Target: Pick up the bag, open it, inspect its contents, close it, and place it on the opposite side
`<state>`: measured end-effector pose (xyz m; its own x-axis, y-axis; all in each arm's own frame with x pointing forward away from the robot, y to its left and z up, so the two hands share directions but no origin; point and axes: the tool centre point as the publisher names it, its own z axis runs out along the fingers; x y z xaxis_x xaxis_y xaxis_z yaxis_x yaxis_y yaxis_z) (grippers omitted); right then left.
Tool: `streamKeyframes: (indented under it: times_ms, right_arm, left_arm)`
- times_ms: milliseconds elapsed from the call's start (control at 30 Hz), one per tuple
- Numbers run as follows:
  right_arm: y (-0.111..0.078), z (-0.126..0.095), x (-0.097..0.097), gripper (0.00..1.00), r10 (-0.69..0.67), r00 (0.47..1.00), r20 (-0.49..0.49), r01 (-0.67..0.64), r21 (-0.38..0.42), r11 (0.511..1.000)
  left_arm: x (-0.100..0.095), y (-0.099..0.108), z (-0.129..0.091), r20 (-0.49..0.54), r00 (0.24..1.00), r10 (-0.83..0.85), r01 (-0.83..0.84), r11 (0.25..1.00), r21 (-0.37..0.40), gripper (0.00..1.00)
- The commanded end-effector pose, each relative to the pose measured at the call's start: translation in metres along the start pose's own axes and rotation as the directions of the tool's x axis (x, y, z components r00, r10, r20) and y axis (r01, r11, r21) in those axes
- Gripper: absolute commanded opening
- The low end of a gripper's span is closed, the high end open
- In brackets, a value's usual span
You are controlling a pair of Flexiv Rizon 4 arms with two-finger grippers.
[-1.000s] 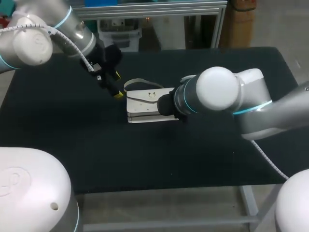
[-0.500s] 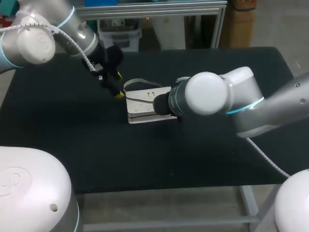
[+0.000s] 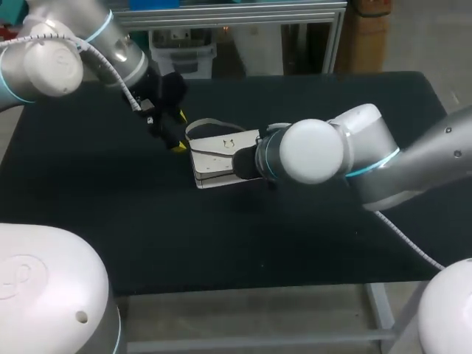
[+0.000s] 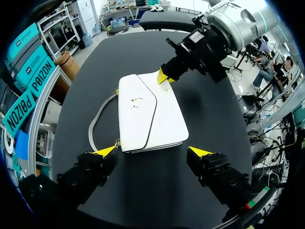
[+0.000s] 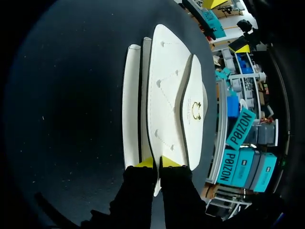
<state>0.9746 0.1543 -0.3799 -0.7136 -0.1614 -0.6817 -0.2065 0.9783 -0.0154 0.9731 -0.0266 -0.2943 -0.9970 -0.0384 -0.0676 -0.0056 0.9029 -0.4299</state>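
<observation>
The bag [image 3: 217,158] lies flat in the middle of the table [image 3: 110,221]. My right gripper [image 5: 157,163] pinches its edge, my left gripper [image 4: 153,151] is spread wide at its other end. That small pinch might slip and drop it

On black table [image 3: 221,243], a white bag [image 3: 214,159]

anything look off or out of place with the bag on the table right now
Nothing stands out. The white bag lies flat on the black table with its flap shut and its strap looped beside it. The right gripper has its fingers pinched on the edge at one end. The left gripper hangs open over the other end.
</observation>
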Motion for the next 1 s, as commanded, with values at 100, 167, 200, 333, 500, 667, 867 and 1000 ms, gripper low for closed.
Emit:
streamKeyframes:
  times_ms: [100,167,200,333,500,667,867,1000]
  right_arm:
    - [0.006,-0.007,0.009,0.0,0.016,1.0,0.019,-0.017,0.04,0.999]
    - [0.009,-0.009,0.011,0.0,0.028,0.999,0.019,-0.029,0.06,0.998]
    - [0.01,-0.01,0.012,0.0,0.041,0.999,0.022,-0.043,0.066,0.997]
    - [0.014,-0.014,0.016,0.0,0.071,0.997,0.031,-0.073,0.096,0.993]
    - [0.018,-0.01,0.022,0.0,0.106,0.994,0.025,-0.108,0.078,0.991]
    - [0.017,-0.007,0.027,0.0,0.128,0.992,0.018,-0.128,0.034,0.991]
    - [0.016,-0.006,0.03,0.0,0.133,0.991,0.021,-0.133,0.003,0.991]
    - [0.016,-0.004,0.031,0.0,0.141,0.99,0.018,-0.141,0.0,0.99]
  left_arm:
    - [-0.004,-0.001,0.001,-0.012,0.999,0.045,-0.045,0.999,0.016,1.0]
    - [-0.005,-0.001,0.001,-0.007,0.998,0.061,-0.061,0.998,0.026,1.0]
    - [-0.005,-0.002,0.001,-0.006,0.997,0.071,-0.071,0.997,0.033,1.0]
    - [-0.005,-0.003,0.001,0.015,0.994,0.11,-0.111,0.993,0.048,1.0]
    - [-0.004,-0.004,0.002,0.04,0.985,0.165,-0.168,0.982,0.085,1.0]
    - [-0.003,-0.005,0.005,0.038,0.979,0.2,-0.203,0.975,0.087,1.0]
    - [-0.002,-0.003,0.007,0.032,0.975,0.221,-0.223,0.971,0.088,1.0]
    - [0.0,-0.004,0.009,0.039,0.97,0.239,-0.242,0.966,0.089,1.0]
